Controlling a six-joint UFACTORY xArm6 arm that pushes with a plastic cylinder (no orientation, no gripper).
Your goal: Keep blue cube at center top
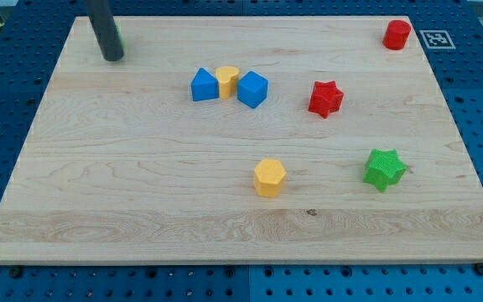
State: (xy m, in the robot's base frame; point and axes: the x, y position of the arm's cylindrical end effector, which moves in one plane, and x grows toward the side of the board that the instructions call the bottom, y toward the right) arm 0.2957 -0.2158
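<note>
my tip (pixel 112 57) planted by a green block at upper left of the wooden board (pixel 141 184), holding nothing, well apart from blue cube (pixel 252 89) at upper centre, touching yellow cylinder (pixel 228 81), second blue block (pixel 204 85) on its other side.

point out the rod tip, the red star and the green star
my tip (pixel 112 58), camera view, the rod's very lower end
red star block (pixel 325 98), camera view, middle of its top face
green star block (pixel 384 168), camera view, middle of its top face
</note>
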